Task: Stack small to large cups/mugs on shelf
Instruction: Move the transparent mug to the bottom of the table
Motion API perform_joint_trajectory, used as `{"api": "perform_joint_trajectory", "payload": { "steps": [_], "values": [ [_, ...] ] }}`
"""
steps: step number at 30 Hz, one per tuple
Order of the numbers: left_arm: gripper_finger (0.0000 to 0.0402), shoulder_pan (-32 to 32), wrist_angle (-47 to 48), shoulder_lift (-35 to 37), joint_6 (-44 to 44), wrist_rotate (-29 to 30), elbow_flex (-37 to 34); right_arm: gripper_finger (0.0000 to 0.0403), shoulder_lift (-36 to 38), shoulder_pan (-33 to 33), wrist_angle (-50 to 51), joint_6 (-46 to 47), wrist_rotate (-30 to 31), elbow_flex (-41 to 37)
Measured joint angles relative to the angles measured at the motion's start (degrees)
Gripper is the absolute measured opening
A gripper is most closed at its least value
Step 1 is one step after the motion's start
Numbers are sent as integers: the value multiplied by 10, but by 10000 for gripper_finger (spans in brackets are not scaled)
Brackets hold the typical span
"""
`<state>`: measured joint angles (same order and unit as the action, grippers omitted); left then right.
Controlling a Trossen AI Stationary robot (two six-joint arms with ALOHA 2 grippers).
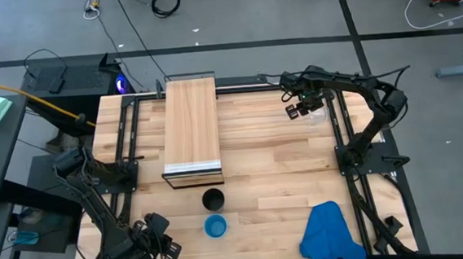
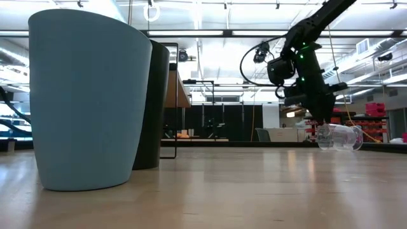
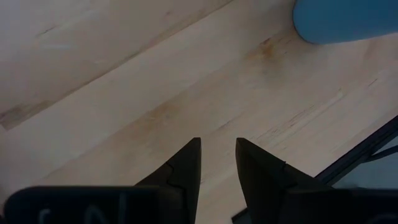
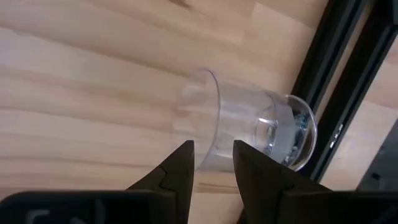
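Clear cup (image 4: 249, 127) on its side on the table (image 1: 267, 164), out toward two o'clock from the table's middle in the high view, close to the dark frame rail (image 4: 336, 81) along that edge. Right gripper (image 4: 213, 163) poised just short of it, fingers parted with a narrow gap, gripping nothing, tips aimed at the cup's wall. Biggest risk here, by judgement: a toppled round cup rolls; a nudge from one fingertip ahead of the other likely sends it against the rail or under the frame, out of easy reach. Thin clear plastic also apt to flex or squirt free under a hard pinch, and the gap looks narrow against the cup's width, so a push rather than a grasp seems possible. Black cup (image 1: 213, 199) upright toward six o'clock, just in front of the shelf (image 1: 190, 124); blue cup (image 1: 215, 226) beyond it at six o'clock, nearer the edge, the two close but apart. Left gripper (image 3: 217, 158) low at seven o'clock, near the blue cup, fingers slightly parted and empty; a careless sweep there could tip the blue cup. Blue cloth (image 1: 329, 233) at five o'clock, clear of the action. No brand, label or legible writing on any cup or on the shelf.
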<state>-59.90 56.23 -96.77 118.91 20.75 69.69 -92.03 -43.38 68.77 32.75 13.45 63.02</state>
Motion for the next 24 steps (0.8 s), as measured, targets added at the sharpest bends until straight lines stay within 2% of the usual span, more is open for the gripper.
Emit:
{"api": "perform_joint_trajectory", "payload": {
  "steps": [14, 24],
  "values": [
    [107, 0, 1, 0, -2, 0, 0, 117, 0, 0, 0, 4, 35, -11],
    [107, 0, 1, 0, -2, 0, 0, 116, 0, 0, 40, 7, 67, -11]
  ]
}}
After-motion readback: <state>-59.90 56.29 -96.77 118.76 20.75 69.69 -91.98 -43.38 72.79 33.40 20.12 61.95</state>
